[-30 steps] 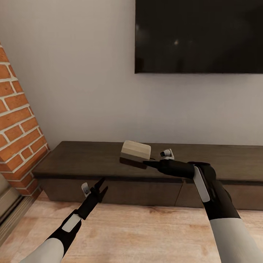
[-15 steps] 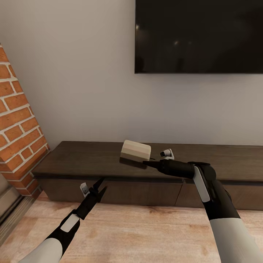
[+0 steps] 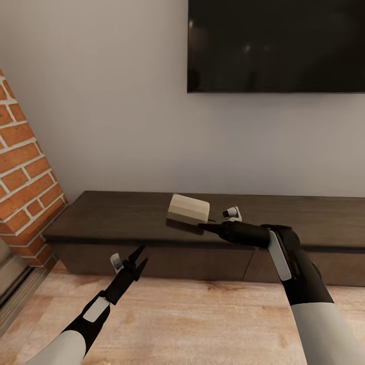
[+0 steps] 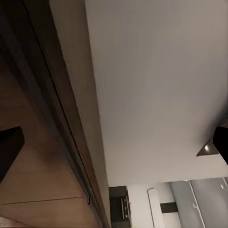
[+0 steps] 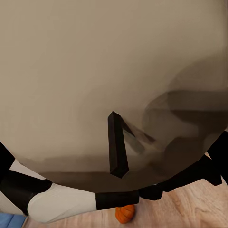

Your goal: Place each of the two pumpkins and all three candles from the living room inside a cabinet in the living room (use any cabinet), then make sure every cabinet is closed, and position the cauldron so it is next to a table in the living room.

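Right gripper (image 3: pixel 203 224): pinching one candle (image 3: pixel 188 209), tan-beige, tilted, held in the air above the top of the cabinet (image 3: pixel 101 223), toward its front edge. The right wrist view shows that candle (image 5: pixel 95 71) close up, with a pumpkin (image 5: pixel 125 213) on the wooden floor (image 3: pixel 192 319) behind.

Left gripper (image 3: pixel 140 256): fingers spread, holding nothing, before the cabinet's closed drawer fronts near its left end.

Wall above: dark television (image 3: pixel 276 45). Brick column (image 3: pixel 25 177) at the cabinet's left end.

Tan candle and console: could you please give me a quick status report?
Right gripper shut on the stubby tan-beige candle, above the dark-brown wooden console. Left gripper open, empty, before closed drawer fronts. Nothing in the way.
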`<state>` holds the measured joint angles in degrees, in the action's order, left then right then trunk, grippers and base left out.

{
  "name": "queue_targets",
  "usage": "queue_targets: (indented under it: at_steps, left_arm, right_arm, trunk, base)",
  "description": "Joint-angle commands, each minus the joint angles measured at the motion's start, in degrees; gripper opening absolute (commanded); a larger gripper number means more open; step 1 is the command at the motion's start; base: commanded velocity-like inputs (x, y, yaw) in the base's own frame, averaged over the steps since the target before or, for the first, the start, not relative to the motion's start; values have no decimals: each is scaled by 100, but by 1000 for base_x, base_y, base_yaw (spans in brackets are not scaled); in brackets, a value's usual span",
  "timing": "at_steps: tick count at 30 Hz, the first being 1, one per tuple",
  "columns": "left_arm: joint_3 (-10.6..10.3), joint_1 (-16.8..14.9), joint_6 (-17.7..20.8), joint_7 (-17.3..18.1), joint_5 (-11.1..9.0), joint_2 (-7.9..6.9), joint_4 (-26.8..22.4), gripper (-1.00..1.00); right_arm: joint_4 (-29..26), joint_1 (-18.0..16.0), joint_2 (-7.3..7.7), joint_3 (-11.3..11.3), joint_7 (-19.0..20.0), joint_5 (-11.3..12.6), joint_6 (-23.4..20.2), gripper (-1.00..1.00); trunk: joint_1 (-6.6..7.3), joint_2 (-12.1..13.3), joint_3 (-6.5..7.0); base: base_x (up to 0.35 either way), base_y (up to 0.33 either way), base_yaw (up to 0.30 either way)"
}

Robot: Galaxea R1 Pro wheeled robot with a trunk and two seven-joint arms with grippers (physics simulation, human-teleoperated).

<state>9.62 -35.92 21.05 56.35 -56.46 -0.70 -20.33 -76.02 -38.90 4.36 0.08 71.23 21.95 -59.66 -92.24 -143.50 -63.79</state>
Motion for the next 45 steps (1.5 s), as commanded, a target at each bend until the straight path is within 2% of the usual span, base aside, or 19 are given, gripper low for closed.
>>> queue_targets:
  at_steps: [1, 3, 8, 10, 16, 20, 24, 31, 35, 40, 42, 44, 45]
  left_arm:
    - [3, -3, 55, 25, -32, 0, 1, 100]
    - [4, -3, 56, 149, 3, -1, -8, 100]
    - [11, -3, 57, 445, 412, -1, -6, 100]
    - [13, -3, 57, 467, 461, -1, -6, 100]
    - [13, -3, 50, 483, 492, -1, -10, 100]
    - [13, -3, 48, 483, 501, -1, -14, 100]
    - [13, -3, 48, 483, 503, -1, -15, 100]
    - [13, -3, 54, 507, 504, -8, -15, 100]
    - [7, -3, 44, 693, 544, -16, -6, 100]
    - [6, -3, -234, 837, 669, -50, 2, 100]
    - [8, -3, -255, 862, 675, -98, 7, 100]
    - [6, -3, -266, 876, 673, -189, 10, 100]
    - [6, -3, -269, 879, 672, -202, 10, 100]
  right_arm:
    - [0, -3, -1, 1, 14, 20, -34, -100]
    - [0, -3, -1, 21, 14, 20, -34, -100]
    - [0, -3, 2, 463, 14, 20, -34, -100]
    - [0, -3, 3, 491, 14, 20, -34, -100]
    - [-2, -3, 4, 516, 31, 20, -34, -100]
    - [-86, 4, 8, 519, 300, 20, -34, -100]
    - [-125, 56, 39, 511, 386, 22, -34, -100]
    - [-159, 108, 116, 505, 430, 29, -34, -100]
    - [-182, 110, 118, 515, 434, 29, -34, -100]
    - [-256, 111, 143, 504, 450, 42, -34, -100]
    - [-382, 111, 197, 502, 506, 148, -34, -100]
    - [-535, 131, 308, 505, 550, 521, -34, -100]
    - [-557, 137, 326, 504, 555, 602, -34, -100]
  trunk:
    - [-1, -4, -28]
    - [-6, -6, -72]
    - [-19, -13, -183]
    - [-24, -16, -227]
    - [-40, -24, -360]
    - [-50, -29, -448]
    - [-60, -34, -537]
    - [-60, -34, -537]
    - [-60, -34, -537]
    - [-60, -34, -537]
    - [-60, -34, -537]
    - [-60, -34, -537]
    - [-60, -34, -537]
  base:
    - [0, 0, 0]
    - [0, 0, 0]
    - [0, 0, 0]
    - [0, 0, 0]
    - [0, 0, 0]
    - [0, 0, 0]
    - [0, 0, 0]
    - [0, 0, 0]
    - [0, 0, 0]
    - [0, 0, 0]
    - [0, 0, 0]
    - [0, 0, 0]
    - [0, 0, 0]
